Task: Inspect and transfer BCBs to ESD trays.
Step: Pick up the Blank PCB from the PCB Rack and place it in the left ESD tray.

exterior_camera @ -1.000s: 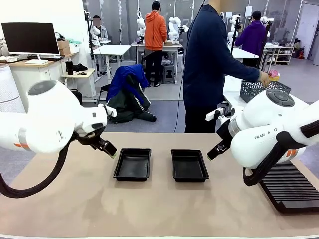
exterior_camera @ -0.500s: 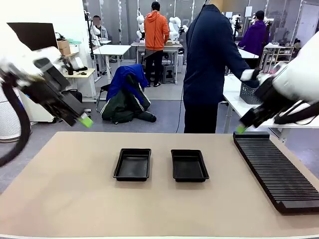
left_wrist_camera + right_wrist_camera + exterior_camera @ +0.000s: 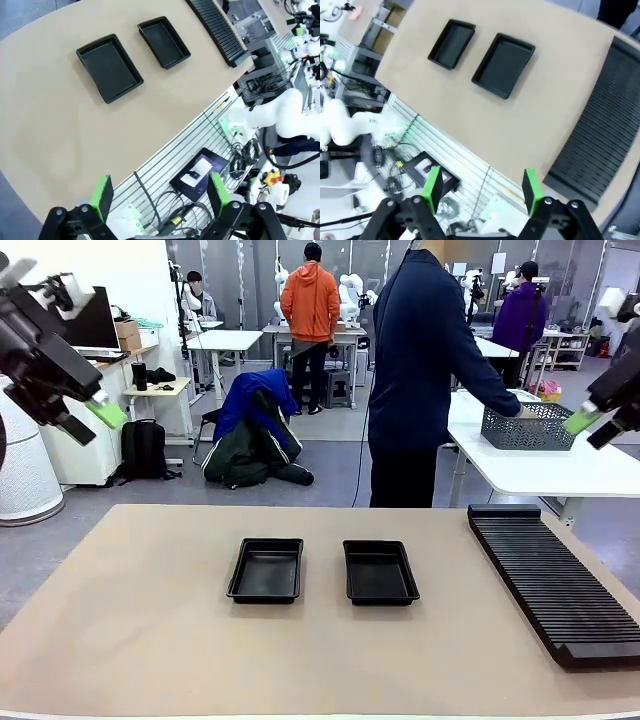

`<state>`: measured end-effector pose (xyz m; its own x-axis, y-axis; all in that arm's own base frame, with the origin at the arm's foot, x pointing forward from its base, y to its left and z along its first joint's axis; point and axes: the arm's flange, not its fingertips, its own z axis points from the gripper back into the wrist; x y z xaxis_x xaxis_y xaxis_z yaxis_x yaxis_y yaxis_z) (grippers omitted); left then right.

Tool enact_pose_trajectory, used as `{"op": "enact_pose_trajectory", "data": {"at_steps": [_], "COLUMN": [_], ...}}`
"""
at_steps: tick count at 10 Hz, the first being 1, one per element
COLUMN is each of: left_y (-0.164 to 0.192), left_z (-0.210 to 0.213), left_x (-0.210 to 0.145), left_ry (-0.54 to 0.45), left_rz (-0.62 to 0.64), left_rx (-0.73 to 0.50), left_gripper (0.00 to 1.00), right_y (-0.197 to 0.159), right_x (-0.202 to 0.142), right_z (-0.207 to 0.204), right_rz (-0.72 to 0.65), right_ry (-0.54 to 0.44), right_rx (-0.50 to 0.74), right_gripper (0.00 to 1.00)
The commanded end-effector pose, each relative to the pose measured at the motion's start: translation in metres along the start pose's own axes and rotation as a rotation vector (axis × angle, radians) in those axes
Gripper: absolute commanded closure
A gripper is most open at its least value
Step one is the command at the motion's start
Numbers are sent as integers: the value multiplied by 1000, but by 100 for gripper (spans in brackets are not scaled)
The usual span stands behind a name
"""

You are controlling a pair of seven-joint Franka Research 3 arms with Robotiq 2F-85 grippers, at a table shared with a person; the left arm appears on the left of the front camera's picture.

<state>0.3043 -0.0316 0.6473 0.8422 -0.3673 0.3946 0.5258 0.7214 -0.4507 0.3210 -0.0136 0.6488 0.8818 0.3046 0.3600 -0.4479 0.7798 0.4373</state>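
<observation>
Two empty black ESD trays (image 3: 266, 570) (image 3: 380, 572) lie side by side at the table's middle. The left wrist view looks down on both ESD trays (image 3: 109, 67) (image 3: 164, 42), and so does the right wrist view (image 3: 453, 43) (image 3: 504, 65). No BCBs are in view. My left gripper (image 3: 105, 412) is raised high at the far left, well away from the trays. In its own view the left gripper (image 3: 160, 195) is open and holds nothing. My right gripper (image 3: 583, 420) hangs high at the far right; seen from the wrist, the right gripper (image 3: 482, 189) is open and holds nothing.
A long black slotted rack (image 3: 555, 580) lies along the table's right side. A person in dark blue (image 3: 420, 370) stands at the far edge, one hand reaching to a grey mesh basket (image 3: 528, 425) on a white side table.
Both arms have swung up and outward from low over the table to high at the picture's sides, uncovering the rack. The trays have not moved.
</observation>
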Motion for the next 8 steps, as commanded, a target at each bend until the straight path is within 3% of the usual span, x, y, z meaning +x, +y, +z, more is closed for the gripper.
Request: {"op": "enact_pose_trajectory", "data": {"at_steps": [1, 5, 8], "left_y": [12, 6, -6], "left_z": [16, 19, 34], "left_x": [-2, -9, -12], "left_ry": [-43, -90, -147], "left_rz": [39, 93, 95], "left_rx": [-62, -71, -49], "left_gripper": [0, 0, 0], "right_y": [-26, -69, -74], "right_x": [6, -15, -22], "right_z": [20, 47, 77], "right_rz": [-84, -178, -166], "right_ry": [3, -45, -120], "right_rx": [55, 104, 63], "right_gripper": [15, 15, 15]}}
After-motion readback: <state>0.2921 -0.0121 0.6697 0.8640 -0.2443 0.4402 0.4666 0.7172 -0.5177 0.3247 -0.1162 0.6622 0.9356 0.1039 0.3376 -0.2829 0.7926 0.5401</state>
